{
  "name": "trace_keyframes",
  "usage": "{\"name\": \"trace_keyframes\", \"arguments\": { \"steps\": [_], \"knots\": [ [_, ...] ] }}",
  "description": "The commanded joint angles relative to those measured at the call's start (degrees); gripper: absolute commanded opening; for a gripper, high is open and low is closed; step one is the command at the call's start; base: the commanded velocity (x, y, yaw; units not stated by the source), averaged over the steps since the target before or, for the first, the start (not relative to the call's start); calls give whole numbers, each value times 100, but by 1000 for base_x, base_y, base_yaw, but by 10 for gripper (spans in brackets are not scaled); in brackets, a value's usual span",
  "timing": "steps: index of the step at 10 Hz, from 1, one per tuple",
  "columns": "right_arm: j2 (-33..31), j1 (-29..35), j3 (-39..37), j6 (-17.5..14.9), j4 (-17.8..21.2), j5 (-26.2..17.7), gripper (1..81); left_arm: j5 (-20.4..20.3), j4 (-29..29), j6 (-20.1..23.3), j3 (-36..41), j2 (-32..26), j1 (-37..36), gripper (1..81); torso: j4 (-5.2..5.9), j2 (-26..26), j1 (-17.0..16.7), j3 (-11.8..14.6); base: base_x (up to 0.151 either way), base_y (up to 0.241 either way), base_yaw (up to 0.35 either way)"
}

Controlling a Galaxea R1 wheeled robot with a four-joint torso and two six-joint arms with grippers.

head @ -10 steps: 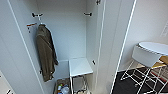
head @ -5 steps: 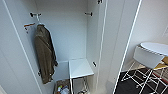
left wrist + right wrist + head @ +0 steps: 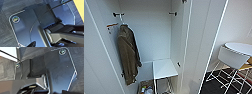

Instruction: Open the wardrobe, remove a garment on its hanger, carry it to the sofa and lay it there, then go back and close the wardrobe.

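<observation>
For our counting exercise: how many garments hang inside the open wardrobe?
1. An olive-brown jacket hangs on the left inside the wardrobe, from the rail bracket near the top. More could be hidden behind the doors' edges.

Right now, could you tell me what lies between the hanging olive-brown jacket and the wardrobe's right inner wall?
In the head view, the bare white back panel fills that stretch, with a small white table low down between the jacket and the wardrobe wall.

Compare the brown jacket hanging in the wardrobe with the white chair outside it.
The jacket is olive-brown, soft fabric; the chair is white and rigid with thin metal legs. The jacket hangs from a rail high inside the open wardrobe; the chair stands on the dark floor to the wardrobe's right, beside a round white table.
</observation>
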Motion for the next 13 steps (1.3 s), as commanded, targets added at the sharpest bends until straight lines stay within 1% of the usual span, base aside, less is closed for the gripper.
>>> {"name": "trace_keyframes", "arguments": {
  "steps": [1,2,4,5,6,7,8,9,10,11,12,13],
  "knots": [
    [-50,170,173,-23,-109,-225,811,352,-50,24,-7,25,-237,811,0,0,0,0,0,0,0],
    [-173,161,375,-23,-136,-198,811,405,-33,7,-7,-11,-334,811,0,0,-2,0,0,0,0],
    [-779,196,1255,-32,-215,-171,811,370,-77,42,248,-275,-343,811,0,0,-2,0,0,0,0],
    [-1254,275,1835,-23,-224,-154,811,352,-120,42,591,-600,-334,811,0,0,-2,0,0,0,0],
    [-1781,363,2416,29,-215,-145,811,344,-129,-11,1188,-1101,-342,811,0,0,-2,0,0,0,0],
    [-2349,486,2896,56,-207,-136,811,206,-268,-46,2095,-1868,-334,811,0,0,-2,0,0,0,0],
    [-2713,618,3092,56,-207,-66,811,-78,-560,-46,2656,-2428,-325,811,0,0,-2,0,0,0,0],
    [-3091,784,3136,73,-172,48,811,-316,-947,-46,3219,-3105,-325,811,0,0,-2,0,0,0,0],
    [-3518,977,3049,186,-33,196,811,-647,-1339,-55,3594,-3794,-325,811,0,0,-2,0,0,0,0],
    [-3818,1214,2953,310,66,302,811,-868,-1656,-98,3736,-4261,-325,811,0,0,-2,0,0,0,0],
    [-4127,1442,2830,485,75,417,811,-1018,-1982,-264,3816,-4798,-325,811,0,0,-2,0,0,0,0],
    [-4295,1760,2530,609,83,444,811,-1115,-2098,-529,3799,-5267,-308,811,0,0,-2,0,0,0,0]
  ]
}}
